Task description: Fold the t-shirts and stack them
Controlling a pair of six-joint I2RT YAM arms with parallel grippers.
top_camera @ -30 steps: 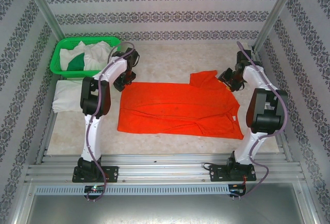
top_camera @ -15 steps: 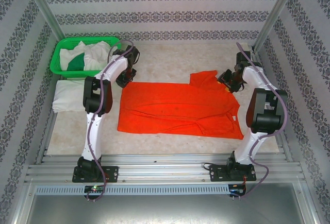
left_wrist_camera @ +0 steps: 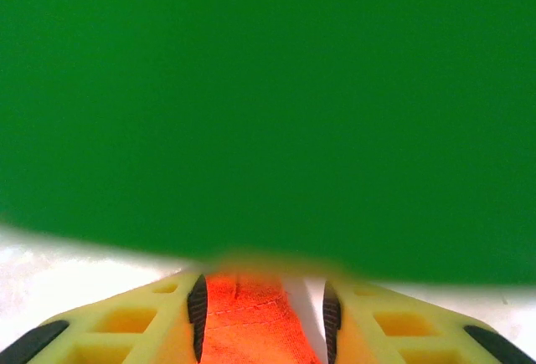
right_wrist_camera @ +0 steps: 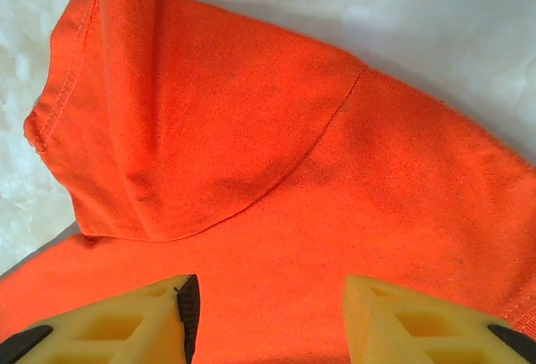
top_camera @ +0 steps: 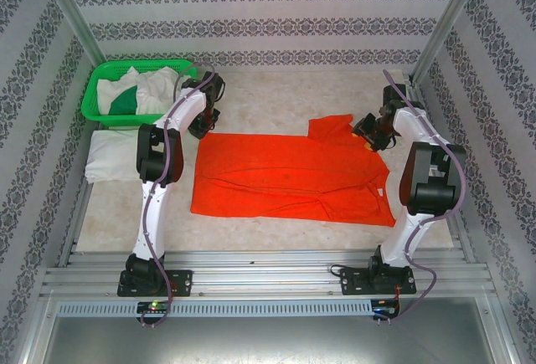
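A bright orange-red t-shirt (top_camera: 289, 176) lies spread flat across the middle of the table, with one sleeve (top_camera: 329, 125) sticking out at the far right. My left gripper (top_camera: 203, 120) is down at the shirt's far left corner. In the left wrist view its jaws (left_wrist_camera: 264, 318) stand apart around that orange corner (left_wrist_camera: 247, 322); the cloth touches one pad and a strip of table shows beside the other. My right gripper (top_camera: 369, 127) hovers over the shoulder by the sleeve seam (right_wrist_camera: 276, 163), jaws (right_wrist_camera: 268, 318) open above flat cloth.
A green mesh basket (top_camera: 99, 75) at the far left holds white tees (top_camera: 159, 88) and a dark green one (top_camera: 124, 103). A folded white tee (top_camera: 109, 156) lies on the table beside it. A blurred green surface (left_wrist_camera: 268, 88) looms just ahead of the left fingers.
The left gripper has edged slightly toward the far side at the shirt corner and its jaws have narrowed around the cloth. The right arm has hardly moved.
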